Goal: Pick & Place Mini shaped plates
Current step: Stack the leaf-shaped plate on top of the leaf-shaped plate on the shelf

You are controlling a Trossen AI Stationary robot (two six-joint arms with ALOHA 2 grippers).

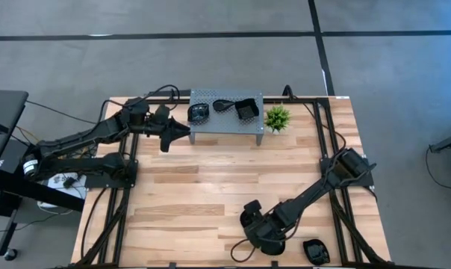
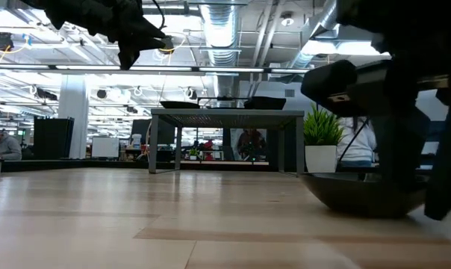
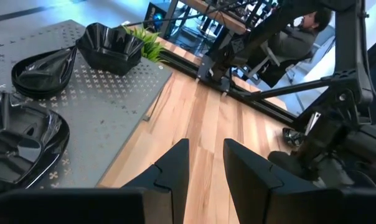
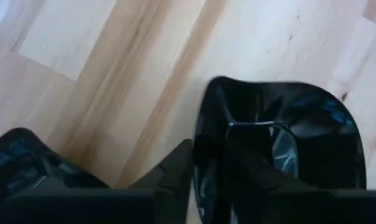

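Note:
Three mini shaped plates, glossy black, sit on the grey perforated stand point(image 1: 225, 123): a rounded one point(image 3: 23, 140), a leaf-shaped one point(image 3: 45, 68) and a wavy-edged square one point(image 3: 110, 46). My left gripper point(image 1: 175, 136) hovers open just off the stand's left end, its fingers point(image 3: 175, 168) over bare wood. My right gripper point(image 1: 264, 230) is low near the table's near edge, closing on a black plate point(image 4: 287, 143). A second black plate point(image 4: 17, 158) lies close beside it. Another plate point(image 1: 315, 250) rests at the near edge. My right gripper point(image 4: 206, 171) straddles the black plate's rim point(image 4: 208, 121), one finger inside the dish and one outside, coming from above and pointing down. In the low view the plate point(image 2: 364, 194) sits level with its underside at or just off the tabletop.
A small green plant point(image 1: 276, 117) in a white pot stands at the stand's right end. Black frame rails and cables run along the left and right table sides. Bare wood lies between the stand and the right gripper. People sit in the room beyond the table.

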